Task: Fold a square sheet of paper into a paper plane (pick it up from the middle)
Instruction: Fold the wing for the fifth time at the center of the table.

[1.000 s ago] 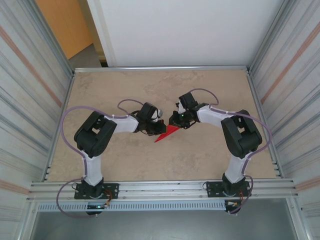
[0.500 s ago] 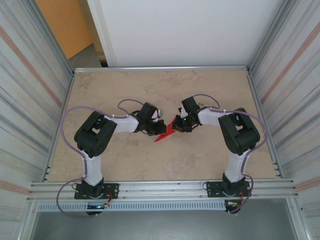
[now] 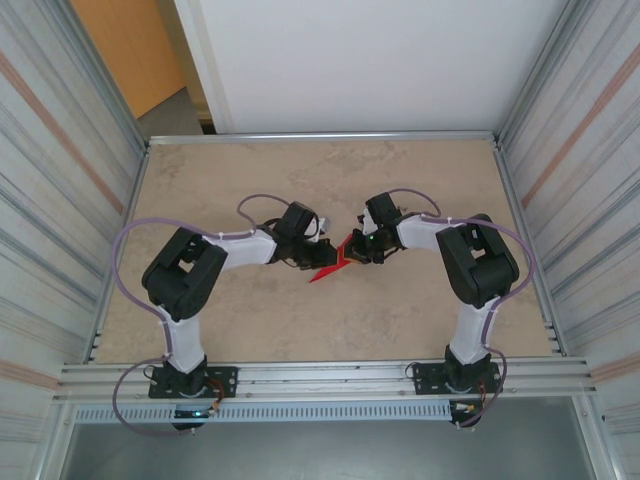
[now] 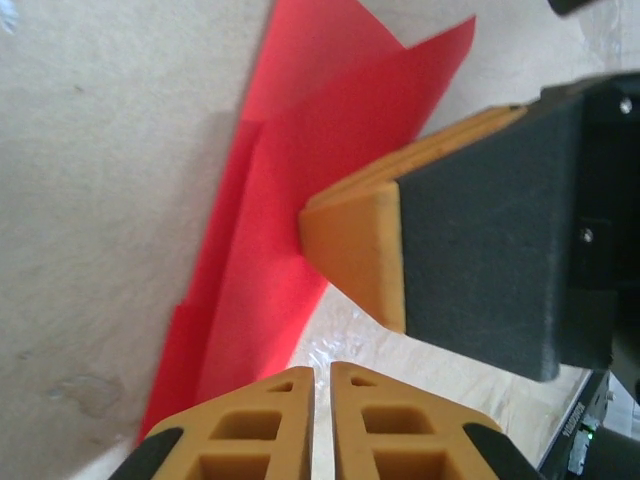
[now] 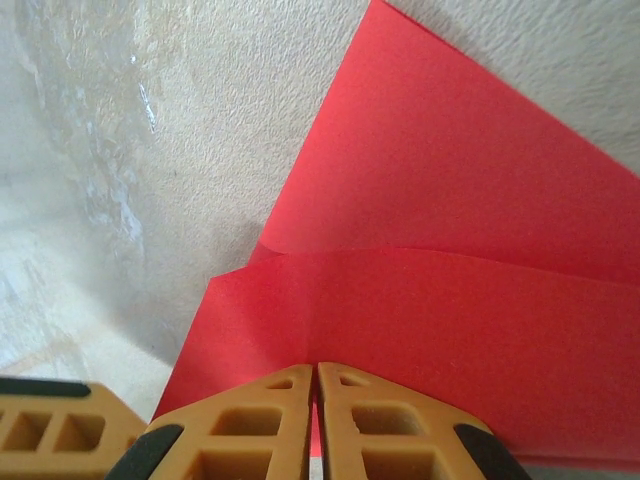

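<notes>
The red sheet of paper [image 3: 326,271] is folded into a narrow pointed shape and lies mid-table between both grippers. In the right wrist view its layered flaps [image 5: 450,300] spread out ahead, and my right gripper [image 5: 317,370] is shut on the near edge, with red showing in the slit between the pads. My left gripper [image 4: 320,372] is barely open with only bare table in its thin gap, just beside the paper [image 4: 290,200]. The right gripper's orange finger [image 4: 350,240] rests on the paper's edge. From above, the left gripper [image 3: 318,254] and right gripper [image 3: 352,250] nearly meet over the paper.
The beige table [image 3: 250,180] is fenced by metal rails and corrugated side walls [image 3: 60,200]. Both arms reach inward from the near edge, their cables looping above the elbows. The left gripper's finger [image 5: 50,430] shows at the bottom left of the right wrist view.
The right gripper has come down onto the paper, whose upper edge now stands raised. The left arm's elbow has swung slightly outward; its jaws have eased a hair.
</notes>
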